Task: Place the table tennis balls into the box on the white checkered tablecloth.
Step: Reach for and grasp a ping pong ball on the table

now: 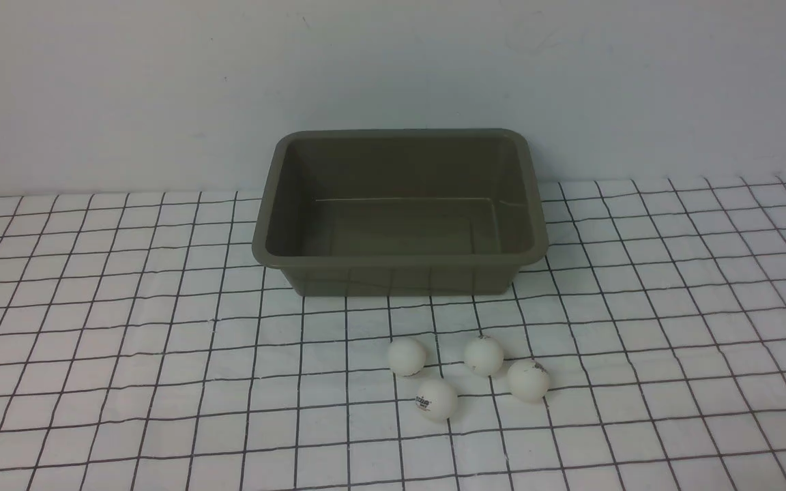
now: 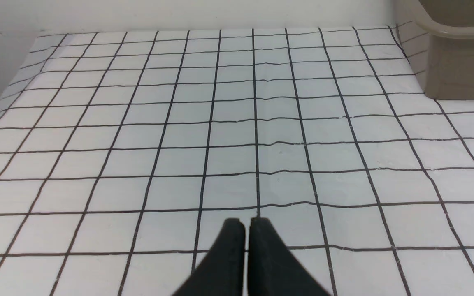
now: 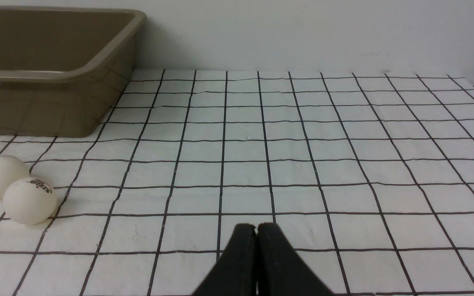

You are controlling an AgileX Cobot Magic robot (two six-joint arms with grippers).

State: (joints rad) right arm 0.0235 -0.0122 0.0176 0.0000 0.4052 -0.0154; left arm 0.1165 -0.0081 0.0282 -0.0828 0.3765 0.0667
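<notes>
On the white checkered tablecloth (image 1: pixel 127 341), close to the back wall, the box (image 1: pixel 400 256) is sitting upright w/ its open top facing up. Just in front of its near side, 4 table tennis balls (image 1: pixel 406 356) (image 1: pixel 483 355) (image 1: pixel 528 380) (image 1: pixel 437 399) are lying in a loose cluster, apart from the box; the nearest is showing a dark logo. L gripper (image 2: pixel 247 224) is hanging low over bare cloth left of the box, jaws together, empty. R gripper (image 3: pixel 256 228) is hanging over cloth right of the balls, jaws pressed together, empty too.
</notes>
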